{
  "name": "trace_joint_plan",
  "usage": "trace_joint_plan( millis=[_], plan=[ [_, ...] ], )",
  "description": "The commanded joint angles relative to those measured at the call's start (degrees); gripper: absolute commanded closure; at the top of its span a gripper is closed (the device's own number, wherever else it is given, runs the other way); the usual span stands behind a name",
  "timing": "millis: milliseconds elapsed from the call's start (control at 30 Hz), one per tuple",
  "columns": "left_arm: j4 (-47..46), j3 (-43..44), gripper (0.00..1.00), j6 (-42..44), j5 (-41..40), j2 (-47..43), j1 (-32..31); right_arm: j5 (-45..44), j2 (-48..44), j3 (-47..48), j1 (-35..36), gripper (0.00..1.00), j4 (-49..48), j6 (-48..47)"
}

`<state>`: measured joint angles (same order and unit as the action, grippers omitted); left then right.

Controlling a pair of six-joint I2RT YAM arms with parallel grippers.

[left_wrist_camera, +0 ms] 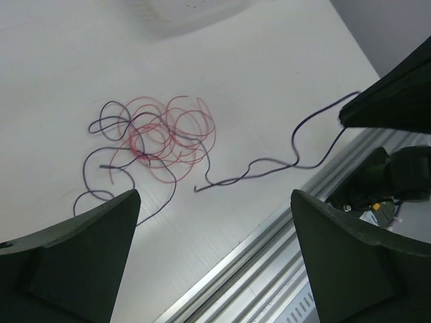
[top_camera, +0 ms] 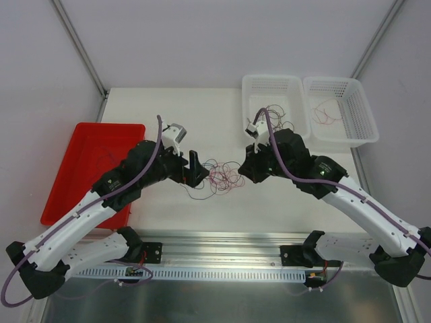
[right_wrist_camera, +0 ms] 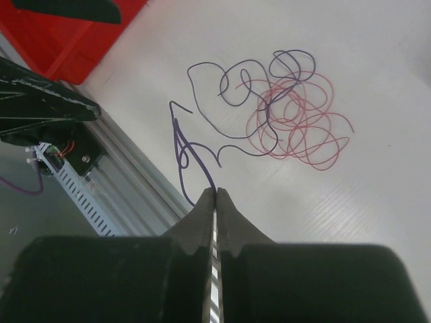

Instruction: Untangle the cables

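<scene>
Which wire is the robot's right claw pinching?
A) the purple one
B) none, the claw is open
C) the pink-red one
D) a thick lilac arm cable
A: in the right wrist view the right gripper is closed on a purple wire, while the pink-red loops lie loose on the table.

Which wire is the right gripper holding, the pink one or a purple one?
The purple strand running into the shut right gripper; the pink-red loops lie loose, ungripped.
</scene>
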<state>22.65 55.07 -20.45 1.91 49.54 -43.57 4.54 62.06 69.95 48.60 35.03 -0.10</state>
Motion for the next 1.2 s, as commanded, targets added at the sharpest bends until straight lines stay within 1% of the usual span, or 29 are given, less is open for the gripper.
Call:
trace_joint_plan(
  millis=[0,233,333,367,467,567,600,667,700,767,833,900,933,967,1000,1067,1100,1167],
  plan=[
    [-5.69,3.02,0.05,0.49,6.86,3.54,-1.94,3.81,-0.01,-0.96,1.58,0.99,-3.91,-1.13],
    [-10.52,5.05,0.1,4.27,11.09,11.88,-7.31,6.89,-0.54,-2.45,2.64,0.99,-7.6,-0.96],
    [-11.58,4.44,0.12,6.47,13.46,13.3,-8.1,7.94,-0.8,-2.89,2.55,0.99,-8.22,-1.13],
    [-11.75,4.17,0.15,7.69,14.25,13.48,-8.19,8.12,-0.98,-3.24,2.55,0.99,-8.48,-1.22],
    [-12.02,2.77,0.19,9.19,15.57,14.09,-8.46,6.98,-2.03,-3.94,2.64,0.99,-8.92,-1.22],
    [-12.11,1.36,0.28,10.34,15.58,14.88,-8.81,6.45,-3.0,-4.56,2.64,0.99,-9.53,-1.05],
    [-12.11,1.18,0.34,10.51,15.32,15.76,-8.81,6.63,-3.09,-4.65,2.55,0.99,-9.71,-0.78],
    [-12.28,0.83,0.39,10.78,15.23,16.55,-9.16,6.54,-3.44,-4.83,2.55,0.99,-10.5,-0.43],
    [-12.28,0.83,0.44,10.87,15.14,17.08,-9.25,6.45,-3.53,-4.91,2.64,0.99,-10.59,-0.25],
    [-12.28,0.83,0.49,11.13,14.79,17.52,-9.34,6.19,-3.7,-5.09,2.55,0.99,-11.29,-0.17],
    [-12.37,1.0,0.67,11.22,14.0,17.87,-9.43,6.19,-3.88,-5.61,2.55,0.99,-12.26,-0.17],
    [-12.46,1.18,0.83,11.48,13.82,17.79,-9.43,5.05,-4.23,-5.88,2.55,0.99,-12.61,0.27],
    [-12.46,1.53,0.97,11.48,12.95,17.61,-9.43,4.09,-4.23,-6.23,2.55,0.98,-12.44,1.41],
    [-12.46,1.62,1.0,11.48,12.59,17.35,-9.43,3.03,-4.32,-6.58,2.55,0.96,-12.35,1.59],
    [-12.37,1.88,1.0,11.48,12.07,16.56,-9.43,0.59,-4.32,-6.93,2.64,0.88,-12.18,1.68],
    [-12.37,2.15,1.0,11.13,9.52,15.51,-9.43,-2.32,-4.14,-7.72,2.47,0.78,-10.95,2.55],
    [-12.28,2.32,1.0,10.96,8.21,14.28,-9.43,-6.86,-3.88,-7.81,2.29,0.72,-9.38,3.26],
    [-11.67,2.59,1.0,10.08,3.64,13.05,-9.43,-9.88,-3.88,-8.34,1.59,0.65,-8.31,5.36]
  ],
)
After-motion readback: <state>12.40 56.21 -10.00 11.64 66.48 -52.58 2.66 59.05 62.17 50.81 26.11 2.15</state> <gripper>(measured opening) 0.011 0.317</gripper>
